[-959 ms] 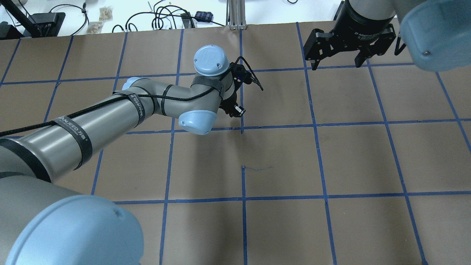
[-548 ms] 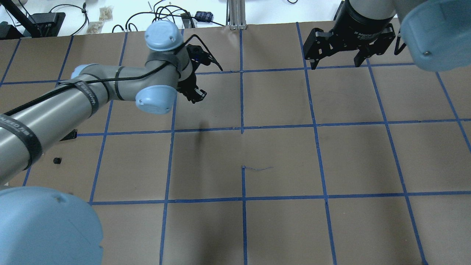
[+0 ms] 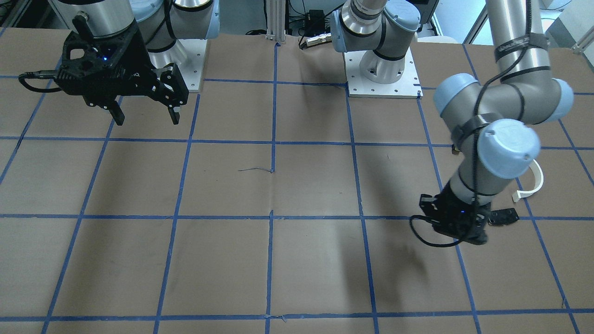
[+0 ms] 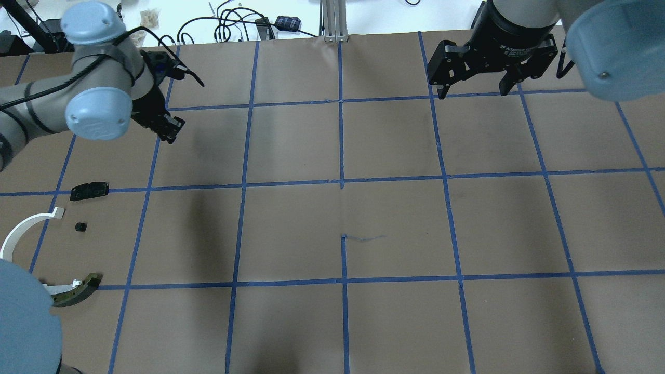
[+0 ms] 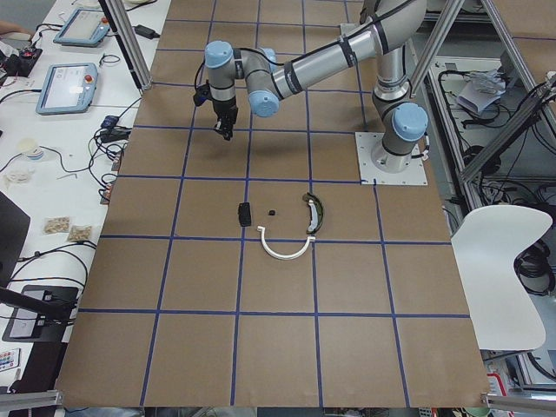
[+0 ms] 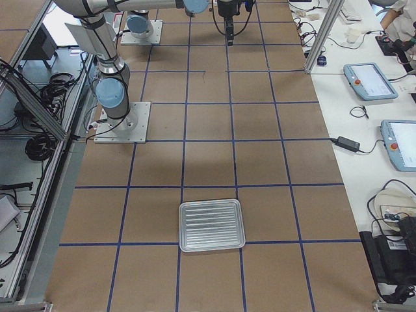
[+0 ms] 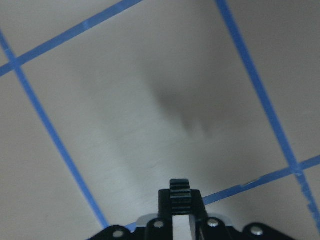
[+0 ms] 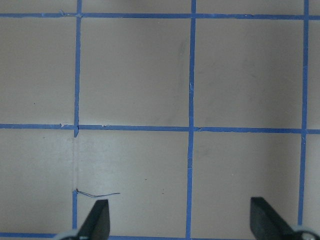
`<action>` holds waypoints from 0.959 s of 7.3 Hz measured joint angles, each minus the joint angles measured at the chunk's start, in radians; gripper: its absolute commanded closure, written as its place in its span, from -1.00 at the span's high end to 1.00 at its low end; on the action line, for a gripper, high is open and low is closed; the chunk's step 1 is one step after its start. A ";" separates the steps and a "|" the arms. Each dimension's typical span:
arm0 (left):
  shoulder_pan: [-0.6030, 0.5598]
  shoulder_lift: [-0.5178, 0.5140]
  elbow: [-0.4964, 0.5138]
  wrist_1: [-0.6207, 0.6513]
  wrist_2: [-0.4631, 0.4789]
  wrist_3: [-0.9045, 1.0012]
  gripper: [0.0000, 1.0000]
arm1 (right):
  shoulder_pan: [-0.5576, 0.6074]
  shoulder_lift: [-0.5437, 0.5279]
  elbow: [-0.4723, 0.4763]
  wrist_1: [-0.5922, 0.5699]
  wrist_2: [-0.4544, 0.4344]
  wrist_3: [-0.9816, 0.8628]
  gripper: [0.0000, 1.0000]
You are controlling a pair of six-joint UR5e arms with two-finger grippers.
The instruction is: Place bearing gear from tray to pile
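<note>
Left gripper [image 4: 169, 127], clenching the bearing gear [image 7: 179, 189], is carrying it toward the pile [image 4: 80, 227] (right gripper [image 4: 473, 93] is hanging spread); lowering and releasing there probably follow.

Arc [image 4: 18, 227] partly behind L shoulder cap [image 4: 26, 322]; black speck [image 4: 80, 227] too small to ID.

Table: covered in brown paper [image 4: 395, 223], lying flat; one short dark scribble [image 4: 363, 238] near the centre.
Grid: blue tape [image 4: 342, 140] divides the paper into squares.
Bench: white [image 5: 52, 174], along the table's side opposite the robot; carries cables [image 4: 228, 23] and two tablets [image 6: 370, 80].
Frame: aluminium post [image 4: 332, 21] at the table's far edge.
Chair: white [image 5: 508, 261], off the table on the robot's side.
Floor: grey [image 5: 521, 373].
Light: even, from above; soft shadows [image 4: 202, 218] on the paper.
</note>
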 measured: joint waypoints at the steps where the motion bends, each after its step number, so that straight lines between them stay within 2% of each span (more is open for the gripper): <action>1: 0.087 0.008 -0.005 -0.002 0.001 0.064 -1.00 | 0.000 -0.001 0.000 0.000 0.000 -0.001 1.00; 4: 0.318 0.012 -0.014 -0.003 -0.001 0.252 -1.00 | 0.000 0.000 -0.007 0.004 -0.014 -0.021 1.00; 7: 0.449 -0.006 -0.025 0.001 -0.003 0.376 -1.00 | 0.000 0.000 -0.011 0.015 -0.036 -0.029 1.00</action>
